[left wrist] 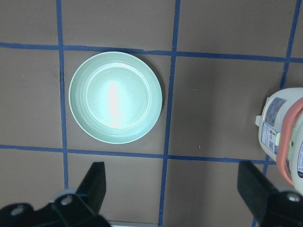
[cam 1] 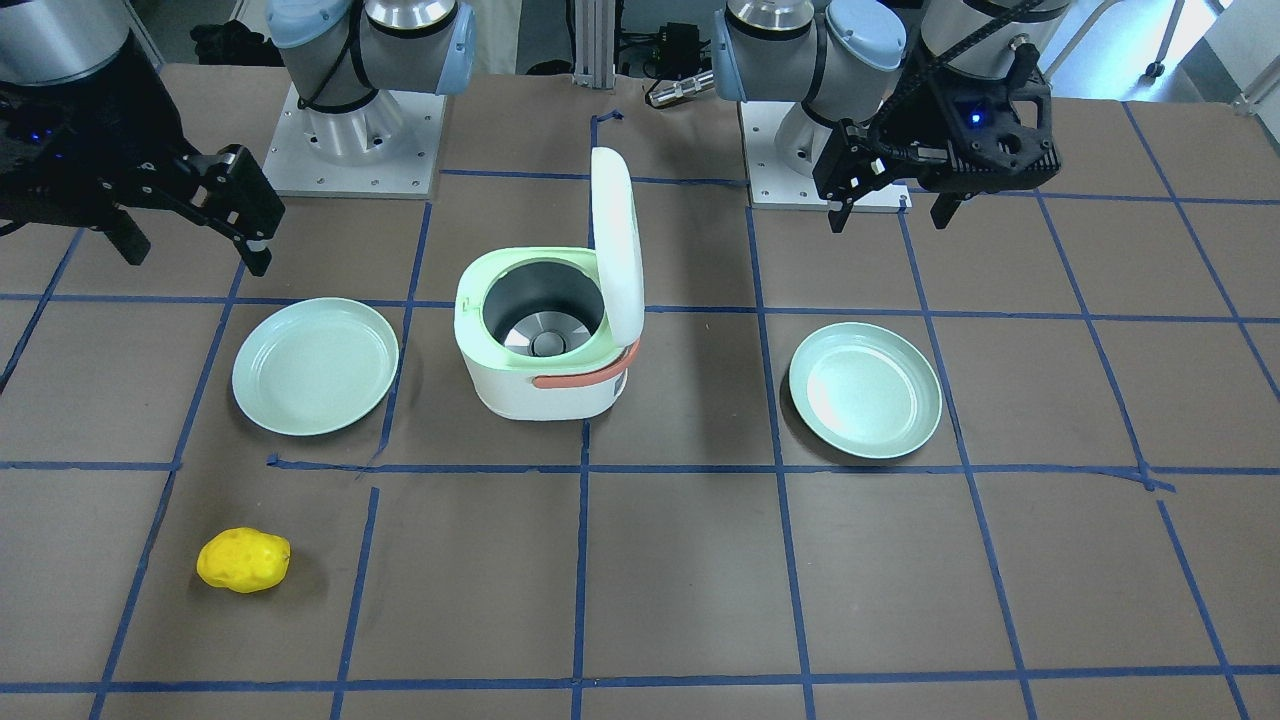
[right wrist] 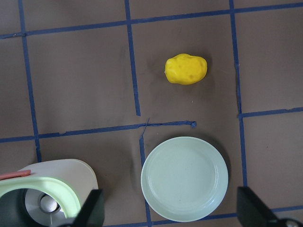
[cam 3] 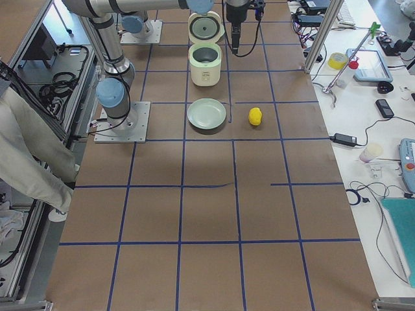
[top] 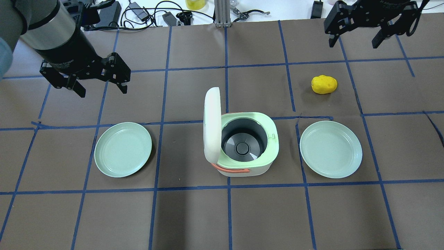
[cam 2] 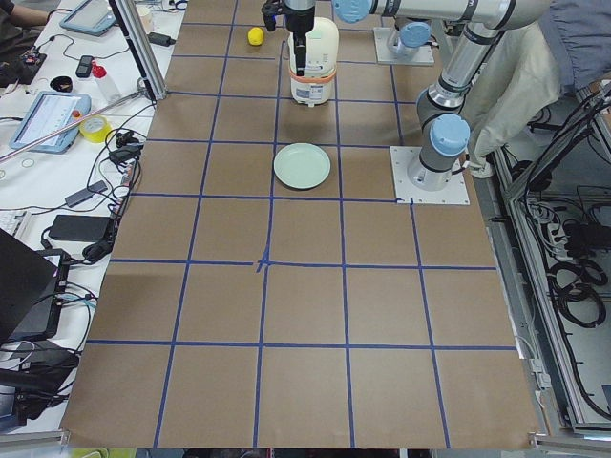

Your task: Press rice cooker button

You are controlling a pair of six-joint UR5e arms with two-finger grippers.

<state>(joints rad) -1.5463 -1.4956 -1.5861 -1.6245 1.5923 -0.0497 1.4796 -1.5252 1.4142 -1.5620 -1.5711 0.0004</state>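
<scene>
The white and green rice cooker (top: 242, 146) stands mid-table with its lid (top: 211, 125) swung up and open, its inner pot empty. It also shows in the front view (cam 1: 550, 385). I cannot make out its button. My left gripper (top: 103, 91) is open and empty, hovering high, far and left of the cooker. Its wrist view shows the cooker's side (left wrist: 284, 137) at the right edge. My right gripper (top: 353, 43) is open and empty, high at the far right. Its wrist view shows the cooker's rim (right wrist: 52, 189) at the lower left.
A pale green plate (top: 123, 149) lies left of the cooker and a second one (top: 330, 149) lies right of it. A yellow potato-like object (top: 324, 84) lies beyond the right plate. Blue tape lines grid the brown table.
</scene>
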